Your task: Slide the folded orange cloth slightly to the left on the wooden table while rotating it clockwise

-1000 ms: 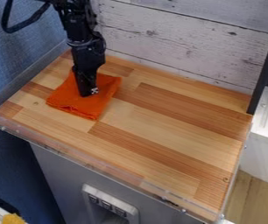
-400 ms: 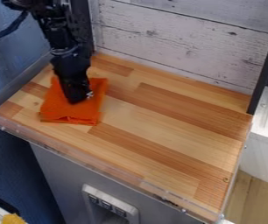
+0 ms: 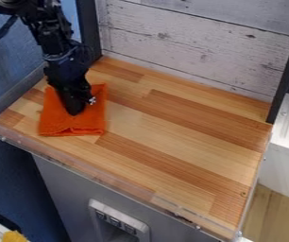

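Relative to the two earlier frames, the gripper [image 3: 76, 111] and the orange cloth [image 3: 87, 124] have shifted together toward the left of the view. The cloth has also turned counterclockwise, bringing its near edge roughly level across the view.

Main surface: a wooden tabletop [image 3: 178, 137] in light and darker strips. Rear boundary: a whitewashed plank panel [image 3: 191, 42] with a dark upright [image 3: 89, 28] at its left end. Below the tabletop: a gray front [image 3: 65, 184]. Along the near edge: a clear strip [image 3: 78, 166].

Arm: the black arm [image 3: 49, 38] enters at the upper left and slants down to the cloth.

Cloth: folded, lying flat on the left part of the tabletop, near the left edge.

Gripper: its lower end rests against the middle of the cloth. It is set narrow; whether it grips any fabric cannot be determined.

Smaller items: a light panel with dark buttons [image 3: 115, 220] on the gray front; a yellow item [image 3: 13, 236] at the lower left; a small silvery part [image 3: 92, 100] on the side of the gripper.
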